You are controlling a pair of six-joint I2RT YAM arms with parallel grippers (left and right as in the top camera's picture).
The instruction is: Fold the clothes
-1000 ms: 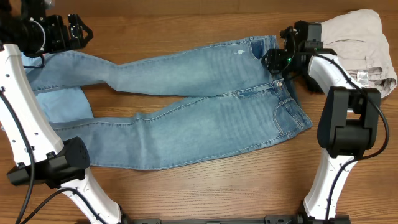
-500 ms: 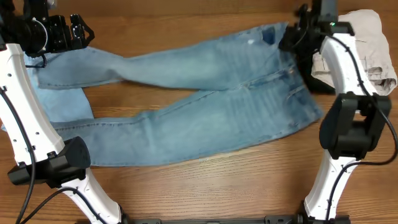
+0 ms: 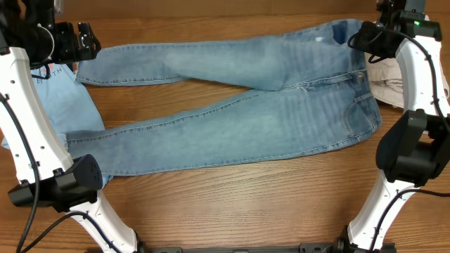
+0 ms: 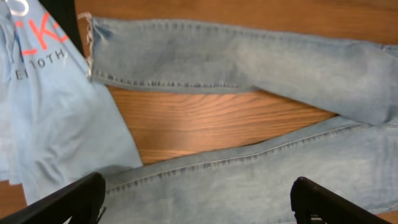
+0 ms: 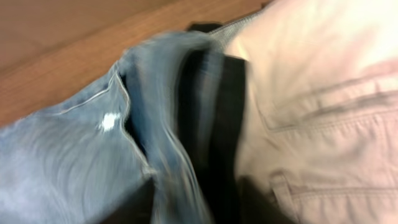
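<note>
Light-blue denim jeans (image 3: 267,119) lie stretched across the table, waistband at the right and legs running left. My right gripper (image 3: 362,36) is opening at the waistband at the far right; its wrist view is blurred, with a denim fold (image 5: 68,162) between the fingers (image 5: 186,199). My left gripper (image 3: 88,41) hovers open and empty at the far left, just beyond the upper leg's frayed hem (image 4: 90,43). Its fingers (image 4: 199,211) frame the lower leg in the wrist view. A pale-blue printed T-shirt (image 3: 67,105) lies at the left, partly under the lower leg.
Beige trousers (image 3: 388,88) lie bunched at the far right, beside the waistband, and also show in the right wrist view (image 5: 323,93). A black garment (image 5: 227,112) sits between them and the jeans. Bare wooden table (image 3: 232,204) runs along the front.
My right gripper has pulled the waistband right and toward the far edge. The jeans slid right and straightened, uncovering more of the T-shirt. The left arm barely moved.
</note>
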